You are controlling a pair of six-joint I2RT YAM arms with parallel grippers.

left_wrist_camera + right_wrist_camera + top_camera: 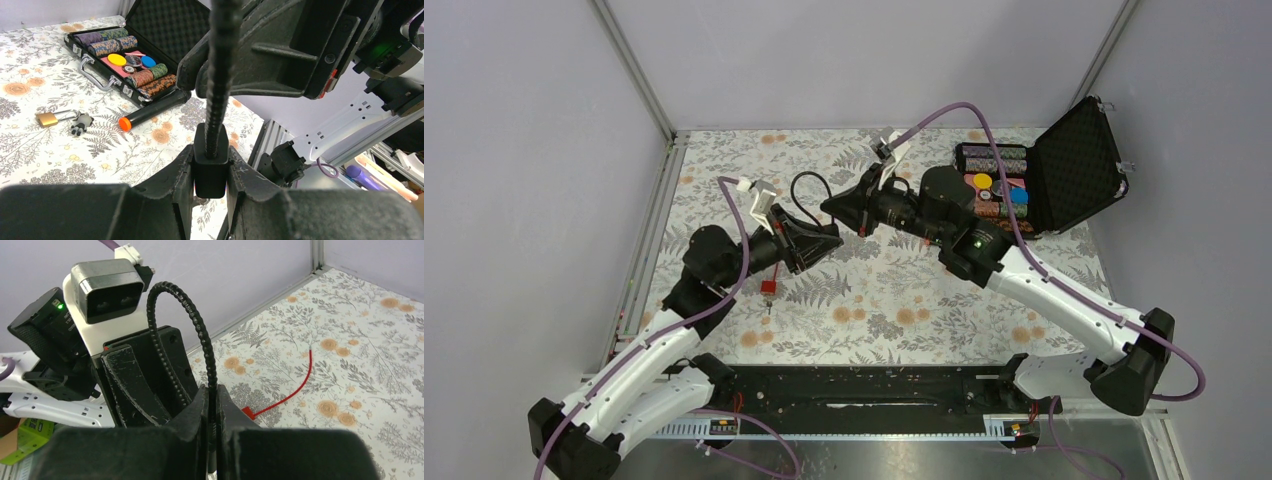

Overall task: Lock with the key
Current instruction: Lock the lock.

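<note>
Brass padlock (47, 119) 1, key cluster (81, 124) 1

Middle of the counter (874, 310) is a no-go: left hand (832, 238) and right hand (829, 206) meet there, both pinching the black cable loop (796, 190) strung between them. Open chip case (1079, 165) hogs the far right corner, with a black tube (150, 110) just beside it and a padlock (46, 118) nearby. Red cable (770, 278) lies toward the left edge. The strip along the near edge is open.
</note>
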